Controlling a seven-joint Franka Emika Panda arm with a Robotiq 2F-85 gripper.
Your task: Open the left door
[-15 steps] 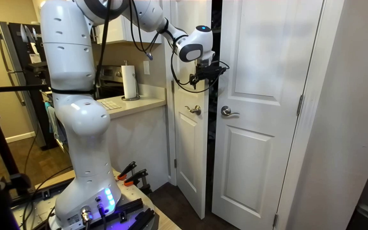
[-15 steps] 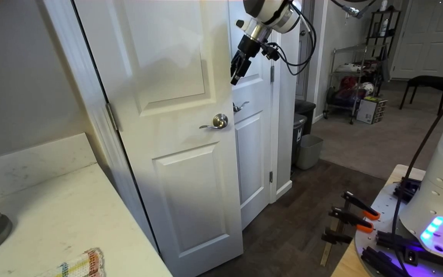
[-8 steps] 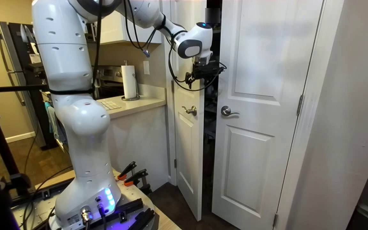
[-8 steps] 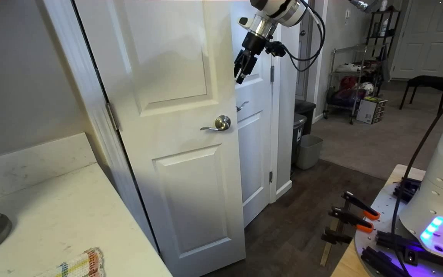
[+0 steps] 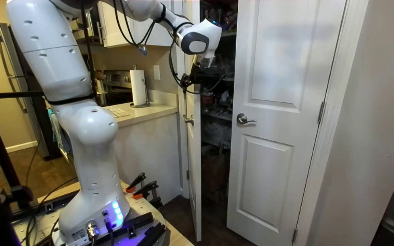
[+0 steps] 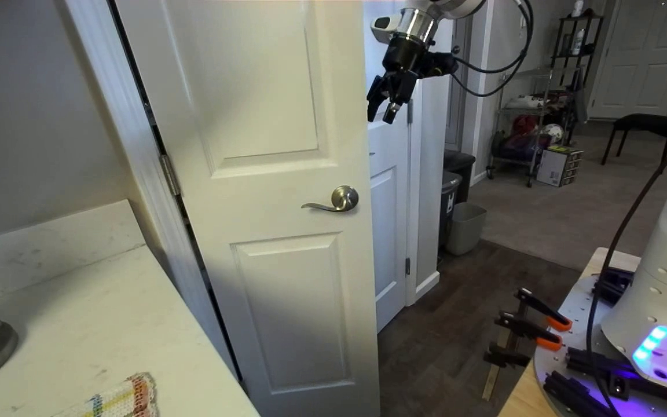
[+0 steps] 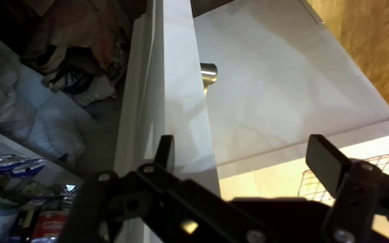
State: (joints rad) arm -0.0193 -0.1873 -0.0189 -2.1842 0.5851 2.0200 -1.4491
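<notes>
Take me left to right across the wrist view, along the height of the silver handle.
Tan baglike jumble → left door, its narrow edge facing the camera → silver handle → white wall → brown wood-look floor.

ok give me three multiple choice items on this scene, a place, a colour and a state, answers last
1. Where is the paper towel roll?
A) on the floor
B) on the counter
C) on the fridge

2. What colour is the lever handle on the right door?
A) silver
B) red
C) green

3. How is the left door?
A) shut
B) unhinged
C) open

1 B: its holder rests there.
2 A: it looks bare metal.
3 C: shelves show past its edge.
</notes>
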